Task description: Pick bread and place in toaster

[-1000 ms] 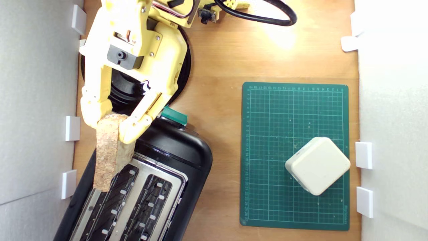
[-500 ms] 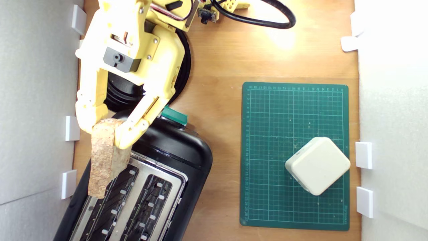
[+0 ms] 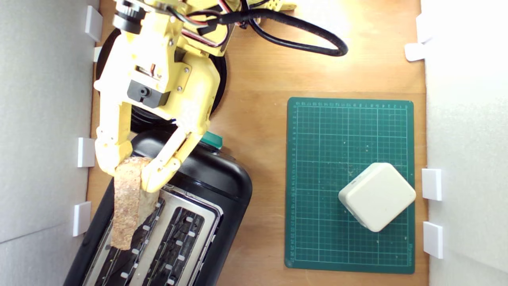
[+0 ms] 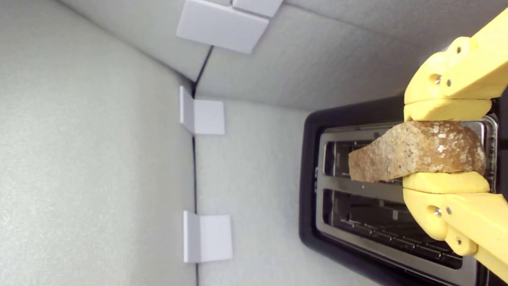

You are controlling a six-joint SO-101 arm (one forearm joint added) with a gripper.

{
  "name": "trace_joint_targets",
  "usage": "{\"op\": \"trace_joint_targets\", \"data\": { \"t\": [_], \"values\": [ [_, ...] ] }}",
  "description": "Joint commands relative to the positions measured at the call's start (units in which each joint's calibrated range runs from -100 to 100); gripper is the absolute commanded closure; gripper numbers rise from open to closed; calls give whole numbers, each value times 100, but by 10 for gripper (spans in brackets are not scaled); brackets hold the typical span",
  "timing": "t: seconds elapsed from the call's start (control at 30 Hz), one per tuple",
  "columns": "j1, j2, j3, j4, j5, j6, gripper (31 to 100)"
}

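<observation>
Over the toaster's slot on the exterior view's left, the bread [image 3: 127,200] hangs edge-on, crust side up, pinched at one end between the yellow gripper [image 3: 127,170]; fingers are narrow, shut on the slice, one pad on each flat face [image 4: 446,109]; in the wrist view the slice [image 4: 416,151] sits over the slot with the bar between the two slots just beside its free end; whether its lower edge is already inside the slot or just above the wire guides, cannot tell from these views.

Toaster [image 3: 214,186] lies at a slant in the lower left of the exterior view, black body, silvery top plate, two long slots; the slot nearer the view's right is bare; green lever [image 3: 212,140] at the toaster's far end, just beside the gripper's finger, looks unpressed, though that is a guess.

Progress, as a judgement: pick is done, carry is done, slice looks roughly lined up with the slot's long axis; left to do is lower it in, open the fingers, back the arm out; risk is the slice catching on the slot rim or a guide, since it looks slightly skewed to the slot.

Outward: round black plate [image 3: 219,85] mostly hidden under the arm, far side of the toaster; green cutting mat [image 3: 317,178] well apart on the exterior view's right, with a cream block [image 3: 377,196] on it, untouched; black cable [image 3: 309,37] loops at the far edge of the wooden table [image 3: 258,79]; white walls with clips both sides.
</observation>
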Motion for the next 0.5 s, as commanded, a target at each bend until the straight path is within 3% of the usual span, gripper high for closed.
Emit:
{"op": "trace_joint_targets", "data": {
  "t": [0.0,0.47],
  "values": [
    [5,-51,-372,-35,-205,9,707],
    [53,248,-372,1,-214,9,707]
  ]
}}
